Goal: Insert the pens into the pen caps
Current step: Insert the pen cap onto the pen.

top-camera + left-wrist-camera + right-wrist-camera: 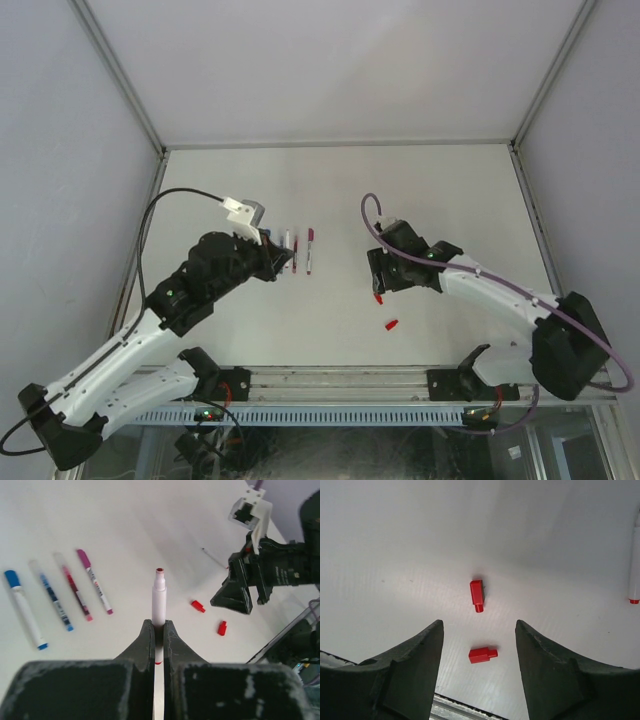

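Observation:
My left gripper (159,625) is shut on a white pen (159,597) whose uncapped red tip points away from the fingers, above the table. In the top view this gripper (285,262) sits by the row of pens (300,248). Several capped pens lie side by side: a blue one (25,607), another blue one (50,595), a dark red one (74,592) and a magenta one (94,581). Two red pen caps (477,592) (482,654) lie on the table. My right gripper (479,624) hangs open above them, one cap between the fingers and below them, nothing held.
The metal rail (350,380) at the table's near edge runs just in front of the caps (392,324). Grey walls (60,150) enclose the white table (340,190). The right arm's camera housing (250,512) hangs opposite the held pen.

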Tool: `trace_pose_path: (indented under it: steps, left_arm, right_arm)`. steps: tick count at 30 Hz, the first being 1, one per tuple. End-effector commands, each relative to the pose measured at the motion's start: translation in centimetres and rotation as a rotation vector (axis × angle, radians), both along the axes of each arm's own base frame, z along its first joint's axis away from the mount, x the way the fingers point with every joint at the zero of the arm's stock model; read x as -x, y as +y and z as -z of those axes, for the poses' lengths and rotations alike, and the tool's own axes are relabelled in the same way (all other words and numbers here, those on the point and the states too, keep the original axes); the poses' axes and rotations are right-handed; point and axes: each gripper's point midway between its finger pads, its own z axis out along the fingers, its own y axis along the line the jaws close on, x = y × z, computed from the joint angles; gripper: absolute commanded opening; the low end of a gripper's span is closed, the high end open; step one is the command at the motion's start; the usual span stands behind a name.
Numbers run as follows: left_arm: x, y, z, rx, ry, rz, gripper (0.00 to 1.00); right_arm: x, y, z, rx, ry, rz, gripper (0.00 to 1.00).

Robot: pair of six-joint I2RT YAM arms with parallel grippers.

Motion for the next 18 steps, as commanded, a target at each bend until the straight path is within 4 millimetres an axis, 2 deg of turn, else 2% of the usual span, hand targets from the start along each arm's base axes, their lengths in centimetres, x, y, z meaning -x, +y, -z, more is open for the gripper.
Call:
trace_pose_path:
  steps: [1,5,11,18]
  left_arm:
    - [0.3,2.0,-3.5,-0.051,-0.104,-0.004,0.0]
    - [0.3,3.0,-3.2,-0.094,-0.109,-0.028,0.0]
    - [0.4,2.3,-2.8,-0.082,-0.091,-0.001,0.0]
    - [0.4,2.0,-2.8,-0.072,-0.089,0.005,0.0]
  right_arm:
    - [-1.3,0.7,0.6,0.019,0.043,-0.037,0.59]
    - [-1.5,1.5,2.3,0.037,0.1,-0.071,0.59]
    - [-1.7,2.4,3.8,0.053,0.137,-0.104,0.52]
    - [-1.9,2.4,5.0,0.096,0.172,-0.12,0.43]
